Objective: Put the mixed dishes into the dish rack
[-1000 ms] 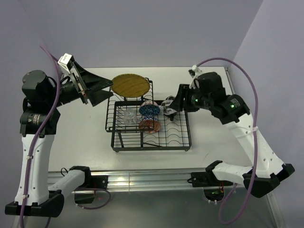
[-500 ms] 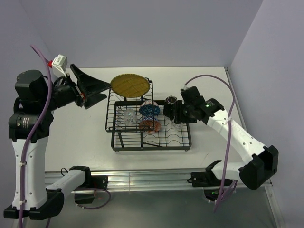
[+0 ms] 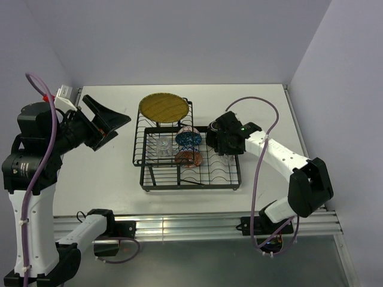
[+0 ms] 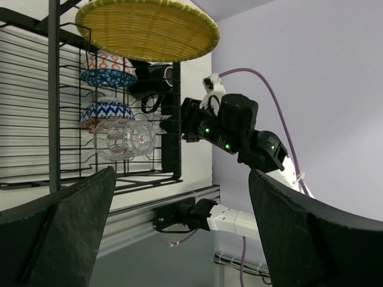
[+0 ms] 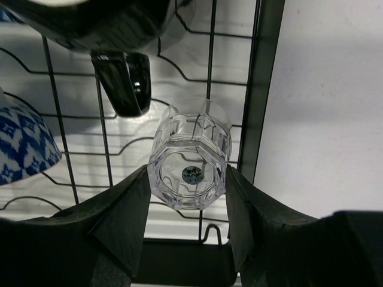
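Our right fingers (image 5: 122, 224) pinch one glass cup (image 5: 188, 158) over the dish rack's (image 3: 191, 187) right edge. Inside we count a second glass cup (image 3: 163, 146), one blue bowl (image 3: 188, 139), one orange-red bowl (image 3: 189, 158) and one mug (image 5: 122, 86), with one yellow plate (image 3: 163, 107) atop. Our left fingers (image 4: 66, 227) are spread wide.

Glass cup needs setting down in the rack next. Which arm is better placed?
Right. The right end effector grips the clear glass cup directly over the dish rack wires. The left end effector is open, empty and off to the rack's left.
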Controlling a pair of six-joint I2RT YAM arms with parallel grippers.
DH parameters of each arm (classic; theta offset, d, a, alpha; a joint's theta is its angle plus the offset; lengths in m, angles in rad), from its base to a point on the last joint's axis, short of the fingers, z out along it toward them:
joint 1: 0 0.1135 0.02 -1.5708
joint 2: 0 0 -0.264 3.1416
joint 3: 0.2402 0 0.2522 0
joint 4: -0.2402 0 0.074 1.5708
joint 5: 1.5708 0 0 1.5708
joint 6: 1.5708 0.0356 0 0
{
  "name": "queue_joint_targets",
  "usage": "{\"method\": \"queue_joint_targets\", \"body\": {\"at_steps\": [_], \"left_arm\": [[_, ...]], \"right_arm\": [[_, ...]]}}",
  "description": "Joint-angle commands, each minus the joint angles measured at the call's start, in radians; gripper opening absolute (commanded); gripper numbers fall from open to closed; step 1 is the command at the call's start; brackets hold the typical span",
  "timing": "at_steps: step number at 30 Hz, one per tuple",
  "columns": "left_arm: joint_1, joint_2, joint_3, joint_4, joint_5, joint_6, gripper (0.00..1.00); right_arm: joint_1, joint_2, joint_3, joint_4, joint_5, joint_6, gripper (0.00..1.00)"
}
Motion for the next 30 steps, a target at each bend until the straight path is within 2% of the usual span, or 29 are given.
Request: {"method": "queue_joint_targets", "body": {"at_steps": [1, 4, 6, 7, 12, 13, 14, 20, 23, 26, 30], "left_arm": [[0.004, -0.018, -0.004, -0.027, -0.034, 0.037, 0.99], [0.004, -0.018, 0.009, -0.043, -0.042, 0.046, 0.99], [0.004, -0.018, 0.003, -0.046, -0.037, 0.049, 0.99], [0.004, -0.02, -0.002, -0.044, -0.034, 0.049, 0.99], [0.004, -0.022, -0.037, -0.024, -0.01, 0.04, 0.99], [0.004, -0.022, -0.042, -0.024, -0.014, 0.04, 0.99], [0.004, -0.022, -0.044, -0.026, -0.02, 0.038, 0.99], [0.004, -0.037, -0.054, -0.024, -0.088, 0.04, 0.99], [0.004, -0.066, -0.062, -0.003, -0.128, 0.023, 0.99], [0.004, -0.117, -0.112, 0.066, -0.119, -0.012, 0.99], [0.004, -0.202, -0.285, 0.13, -0.05, -0.108, 0.99]], "right_arm": [[-0.003, 0.006, -0.017, 0.071, 0.056, -0.006, 0.0], [-0.004, 0.001, -0.027, 0.079, 0.053, -0.006, 0.0], [-0.004, -0.003, -0.034, 0.082, 0.05, -0.004, 0.12], [-0.004, -0.003, -0.035, 0.082, 0.052, -0.004, 0.32], [-0.004, -0.018, -0.043, 0.077, 0.058, 0.002, 0.77], [-0.003, -0.025, -0.043, 0.076, 0.061, 0.002, 0.92], [-0.003, -0.032, -0.037, 0.069, 0.067, 0.003, 0.98], [-0.001, -0.107, 0.003, 0.034, 0.084, 0.008, 1.0], [0.003, -0.196, 0.052, -0.01, 0.047, 0.007, 1.0], [0.013, -0.322, 0.088, -0.029, -0.023, 0.011, 1.0], [0.014, -0.475, 0.066, -0.023, -0.242, 0.049, 1.0]]}}
